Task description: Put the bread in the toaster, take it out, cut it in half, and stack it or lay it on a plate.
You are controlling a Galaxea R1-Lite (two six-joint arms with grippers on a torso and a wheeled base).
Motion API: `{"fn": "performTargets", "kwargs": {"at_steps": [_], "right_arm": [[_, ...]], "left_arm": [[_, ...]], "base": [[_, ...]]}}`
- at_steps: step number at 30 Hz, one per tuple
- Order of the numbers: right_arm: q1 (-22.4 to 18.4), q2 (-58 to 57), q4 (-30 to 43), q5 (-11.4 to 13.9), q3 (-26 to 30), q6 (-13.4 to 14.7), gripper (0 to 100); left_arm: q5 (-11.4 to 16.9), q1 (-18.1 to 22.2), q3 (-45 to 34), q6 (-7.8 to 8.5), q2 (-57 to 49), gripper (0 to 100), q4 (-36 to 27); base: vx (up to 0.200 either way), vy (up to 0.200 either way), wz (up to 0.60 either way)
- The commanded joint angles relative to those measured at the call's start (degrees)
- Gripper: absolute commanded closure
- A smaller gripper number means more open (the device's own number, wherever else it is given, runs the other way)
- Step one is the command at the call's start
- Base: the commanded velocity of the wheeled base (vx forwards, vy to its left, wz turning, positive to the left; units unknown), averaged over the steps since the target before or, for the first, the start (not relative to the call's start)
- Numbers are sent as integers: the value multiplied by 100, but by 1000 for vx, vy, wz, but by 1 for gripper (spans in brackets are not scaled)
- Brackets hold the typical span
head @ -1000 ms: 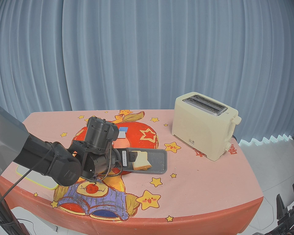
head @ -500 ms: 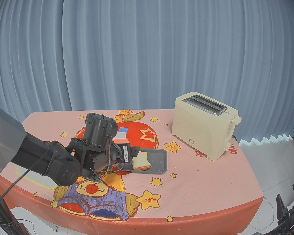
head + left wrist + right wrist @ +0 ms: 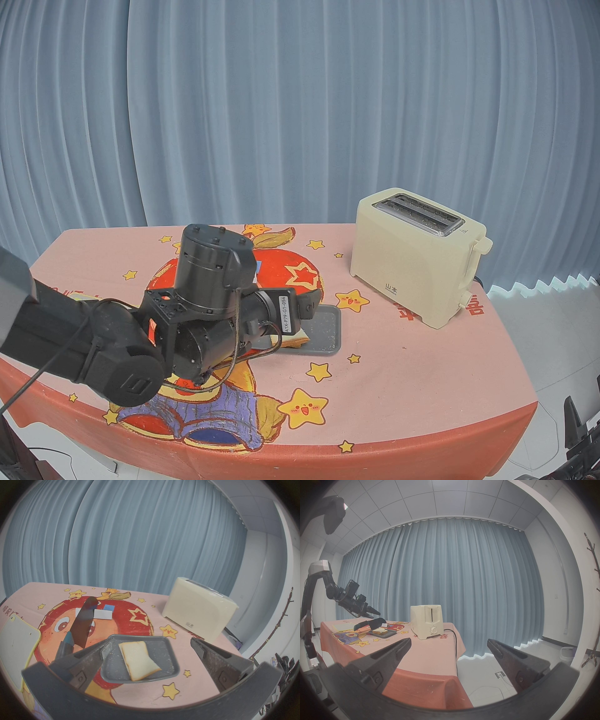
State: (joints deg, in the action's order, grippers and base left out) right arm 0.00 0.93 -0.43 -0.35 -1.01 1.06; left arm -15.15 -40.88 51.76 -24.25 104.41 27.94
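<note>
Your left gripper [image 3: 151, 642] holds its fingers [image 3: 90, 664] spread wide near the bread [image 3: 137, 659], which lies flat in the grey tray [image 3: 165, 650] on the table [image 3: 143, 695]; it looks light, soft and easily crushed, so pinch gently across a crust edge.

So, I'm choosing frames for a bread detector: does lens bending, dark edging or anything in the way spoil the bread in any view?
Head view: the curtain bows at the edges, and the left gripper hides most of the bread. Left wrist view: black corners, yet the bread lies whole on the tray. Right wrist view: dark rim, bread far off and tiny.
</note>
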Motion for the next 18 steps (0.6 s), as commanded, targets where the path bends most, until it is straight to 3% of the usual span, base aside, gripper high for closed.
{"fn": "performTargets", "kwargs": {"at_steps": [1, 6, 10, 18], "right_arm": [[0, -93, -1, 0, 101, -1, 0], [0, -93, -1, 0, 101, -1, 0], [0, -93, -1, 0, 101, -1, 0], [0, -93, -1, 0, 101, -1, 0]], "left_arm": [[-32, -79, -114, 43, -404, 0, 1], [-67, -61, -228, 122, -633, 0, -52], [-155, -17, -465, 456, -949, 0, 10], [-163, -17, -632, 509, -1555, 0, 18]], "base": [[0, 0, 0], [0, 0, 0], [0, 0, 0], [0, 0, 0]]}}
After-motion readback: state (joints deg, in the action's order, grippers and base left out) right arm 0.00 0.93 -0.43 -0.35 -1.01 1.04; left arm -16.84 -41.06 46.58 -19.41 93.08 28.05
